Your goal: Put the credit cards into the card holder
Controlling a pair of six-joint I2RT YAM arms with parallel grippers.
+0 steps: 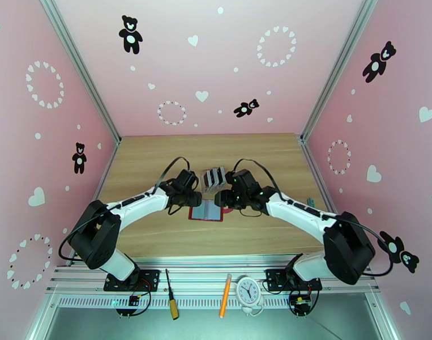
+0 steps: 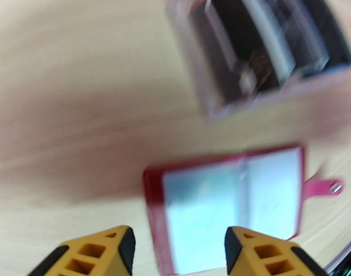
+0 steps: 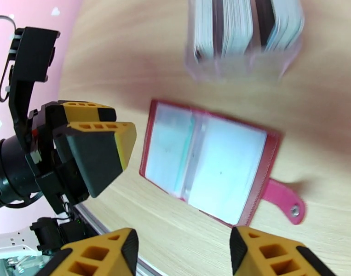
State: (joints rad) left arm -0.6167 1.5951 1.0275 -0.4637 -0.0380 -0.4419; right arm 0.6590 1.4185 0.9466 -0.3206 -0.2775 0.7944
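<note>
The card holder [image 1: 206, 211] is a dark red wallet lying open and flat on the wooden table, its clear pockets up [image 3: 207, 162] and its snap tab [image 3: 288, 203] pointing right. Behind it, several credit cards [image 3: 246, 28] stand on edge in a clear slotted rack [image 1: 213, 178]. My left gripper [image 2: 180, 249] hovers open over the wallet's left edge [image 2: 152, 208] with nothing between its fingers. Over the wallet's near side, my right gripper [image 3: 182, 249] is open and empty too. The left gripper's fingers [image 3: 97, 155] show at the left of the right wrist view.
A screwdriver [image 1: 171, 301], an orange pen [image 1: 225, 303] and a small clock [image 1: 249, 291] lie on the metal rail by the arm bases. Pink walls close in the table on three sides. A small green object [image 1: 310, 201] sits at the table's right edge.
</note>
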